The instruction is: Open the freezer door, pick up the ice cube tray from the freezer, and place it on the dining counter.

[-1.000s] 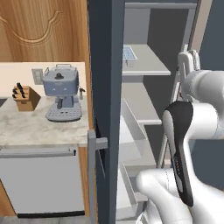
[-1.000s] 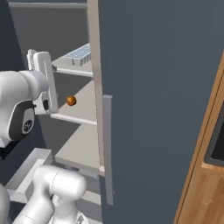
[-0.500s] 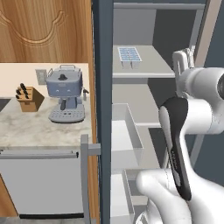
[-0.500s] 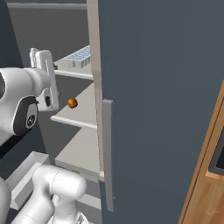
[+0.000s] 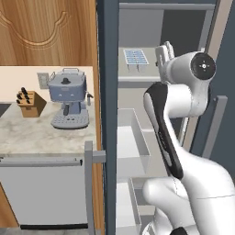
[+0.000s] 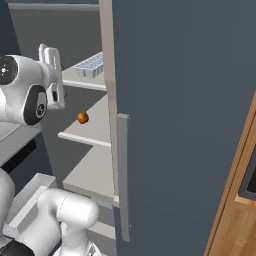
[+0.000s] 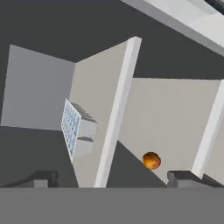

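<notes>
The freezer door (image 5: 108, 92) stands open and shows edge-on, its grey handle (image 5: 93, 183) low down. Inside the freezer (image 5: 137, 101), the ice cube tray (image 5: 136, 58) (image 6: 90, 65) (image 7: 72, 129) lies on the upper shelf, white with pale blue cells. My gripper (image 5: 164, 51) (image 6: 50, 57) (image 7: 112, 178) hangs open just to the right of the tray, at shelf height and apart from it. Nothing lies between the two fingertips (image 7: 42, 178), which stand wide apart.
A small orange ball (image 6: 83, 118) (image 7: 151, 160) rests on the shelf below the tray. A white bin (image 5: 133, 142) sits lower in the freezer. The other dark door (image 6: 185, 110) stands at the right. A coffee machine (image 5: 69, 98) and knife block (image 5: 30, 102) stand on the left counter (image 5: 41, 135).
The gripper has risen and moved left towards the tray's shelf, still open. More of the freezer's inside and the tray show past the door edge than a second ago.
</notes>
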Available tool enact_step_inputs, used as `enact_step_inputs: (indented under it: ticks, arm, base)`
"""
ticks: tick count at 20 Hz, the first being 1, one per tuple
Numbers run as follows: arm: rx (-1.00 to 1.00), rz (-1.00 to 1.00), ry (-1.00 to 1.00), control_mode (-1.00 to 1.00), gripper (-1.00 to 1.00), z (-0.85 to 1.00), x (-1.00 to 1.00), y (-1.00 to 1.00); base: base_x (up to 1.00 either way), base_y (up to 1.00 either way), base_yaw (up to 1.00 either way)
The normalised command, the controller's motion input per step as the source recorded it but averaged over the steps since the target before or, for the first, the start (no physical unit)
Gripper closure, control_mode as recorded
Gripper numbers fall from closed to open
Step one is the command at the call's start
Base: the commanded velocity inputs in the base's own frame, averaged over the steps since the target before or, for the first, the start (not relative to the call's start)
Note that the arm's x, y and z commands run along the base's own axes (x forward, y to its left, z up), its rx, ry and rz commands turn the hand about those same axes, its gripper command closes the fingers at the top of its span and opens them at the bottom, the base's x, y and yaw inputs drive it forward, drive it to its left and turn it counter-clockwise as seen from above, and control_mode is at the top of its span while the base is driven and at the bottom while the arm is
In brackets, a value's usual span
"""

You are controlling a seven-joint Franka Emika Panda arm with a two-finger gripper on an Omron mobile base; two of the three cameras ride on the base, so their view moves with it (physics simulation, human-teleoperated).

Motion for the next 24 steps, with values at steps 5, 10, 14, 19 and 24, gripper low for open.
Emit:
enact_step_inputs:
  ticks: [5,10,14,19,24]
  arm:
    - [0.06,-0.02,0.05,-1.0,-1.0,0.0,0.99,0.01]
    - [0.1,0.0,0.09,-1.0,-1.0,0.0,0.96,-0.11]
    - [0.08,0.0,0.07,-1.0,-1.0,0.0,0.81,-0.17]
    - [0.05,0.0,0.03,-1.0,-1.0,0.0,0.64,-0.31]
    - [0.01,0.03,0.01,-1.0,-1.0,-0.05,0.43,-0.27]
  base:
    - [0.0,0.0,0.0]
    - [0.0,0.0,0.0]
    - [0.0,0.0,0.0]
    - [0.0,0.0,0.0]
    - [0.0,0.0,0.0]
